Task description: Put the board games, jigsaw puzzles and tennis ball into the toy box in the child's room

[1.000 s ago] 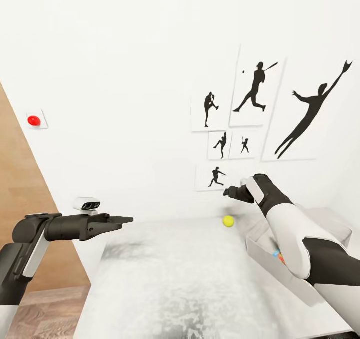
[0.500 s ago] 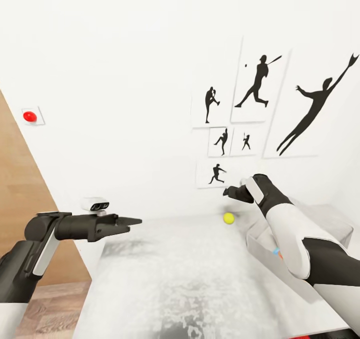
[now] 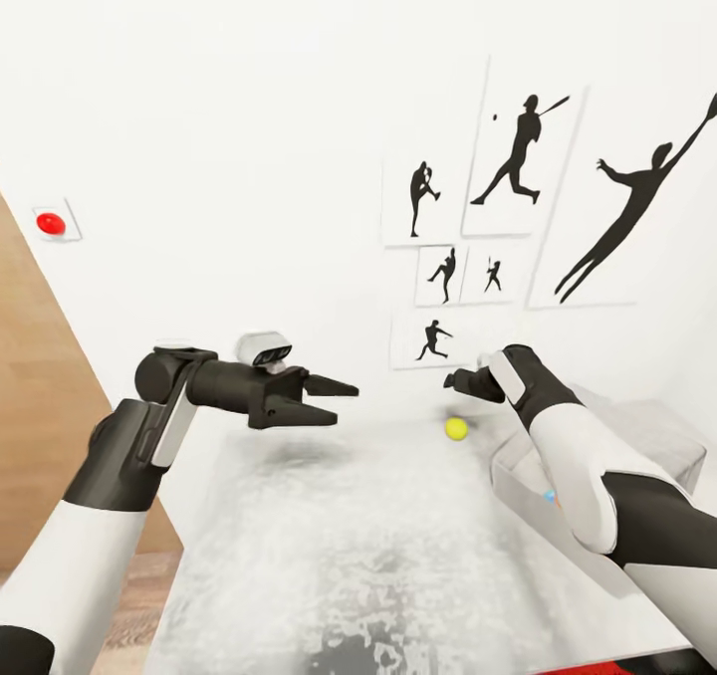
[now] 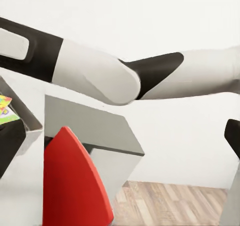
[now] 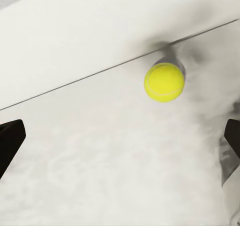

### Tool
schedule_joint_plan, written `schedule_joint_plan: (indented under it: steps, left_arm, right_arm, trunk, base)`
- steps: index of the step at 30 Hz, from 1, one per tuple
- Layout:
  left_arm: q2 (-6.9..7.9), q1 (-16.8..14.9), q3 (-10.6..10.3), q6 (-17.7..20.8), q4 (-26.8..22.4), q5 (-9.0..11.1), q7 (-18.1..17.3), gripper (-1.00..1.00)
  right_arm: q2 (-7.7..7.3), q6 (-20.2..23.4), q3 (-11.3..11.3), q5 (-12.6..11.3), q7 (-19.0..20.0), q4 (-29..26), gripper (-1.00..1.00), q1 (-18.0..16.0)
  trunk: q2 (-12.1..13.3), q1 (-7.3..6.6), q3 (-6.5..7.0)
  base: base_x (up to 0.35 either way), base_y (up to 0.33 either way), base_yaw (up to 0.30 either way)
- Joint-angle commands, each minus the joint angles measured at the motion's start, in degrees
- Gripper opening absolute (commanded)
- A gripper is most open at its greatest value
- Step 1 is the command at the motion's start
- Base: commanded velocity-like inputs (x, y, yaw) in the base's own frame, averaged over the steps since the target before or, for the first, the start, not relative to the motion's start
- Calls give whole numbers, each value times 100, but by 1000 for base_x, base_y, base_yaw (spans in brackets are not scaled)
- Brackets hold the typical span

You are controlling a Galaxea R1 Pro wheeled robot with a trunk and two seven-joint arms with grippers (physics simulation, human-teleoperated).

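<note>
The yellow tennis ball (image 3: 456,428) (image 5: 164,82) lies on the pale grey table (image 3: 349,546), close to the back wall. My right gripper (image 3: 455,381) (image 5: 120,141) hovers just above the ball, open and with nothing between its fingers. Open and holding nothing as well, my left gripper (image 3: 342,403) hangs over the table's back left part, pointing right towards the ball. The pale grey toy box (image 3: 518,491) (image 4: 90,126) stands at the table's right, mostly behind my right arm. A bit of colour (image 3: 551,497) shows inside it. A jigsaw puzzle's corner (image 4: 6,108) shows in the left wrist view.
Black baseball silhouette posters (image 3: 518,157) hang on the white wall behind the table. A red button (image 3: 50,223) sits on the wall at the left, above a wooden panel (image 3: 35,416). A red shape (image 4: 75,186) stands beside the toy box, with wood floor (image 4: 170,206) beyond.
My left arm has risen and swung right, from the table's left edge to over its back part. The view has drifted slightly. My right gripper and the ball stay put.
</note>
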Motion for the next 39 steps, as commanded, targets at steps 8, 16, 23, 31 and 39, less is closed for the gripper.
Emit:
schedule_joint_plan:
  steps: [8, 16, 23, 31, 39]
  left_arm:
    - [-104, -390, -84, 61, 0, -99, -19, 100]
    - [-83, -432, -80, 61, -4, -106, -19, 100]
    - [-49, -428, -66, 61, -5, -112, -19, 100]
    - [-1, -418, -39, 61, -5, -117, -19, 100]
    - [64, -417, -16, 61, -5, -117, -19, 100]
  right_arm:
    - [-1, 6, -15, -62, -51, -6, 100, -16]
    - [-17, -7, -7, -62, -50, -14, 100, -53]
    - [-27, -9, -6, 96, -50, -246, 100, -70]
    - [-4, -2, -20, 597, -56, -461, 100, -88]
    - [-5, -8, -20, 698, -59, -480, 100, -95]
  trunk:
    - [-14, 3, -90]
    - [-14, 3, -166]
    - [-14, 3, -233]
    - [-14, 3, -309]
    - [-14, 3, -385]
  base:
    - [0, 0, 0]
    - [0, 0, 0]
    - [0, 0, 0]
    - [0, 0, 0]
    - [0, 0, 0]
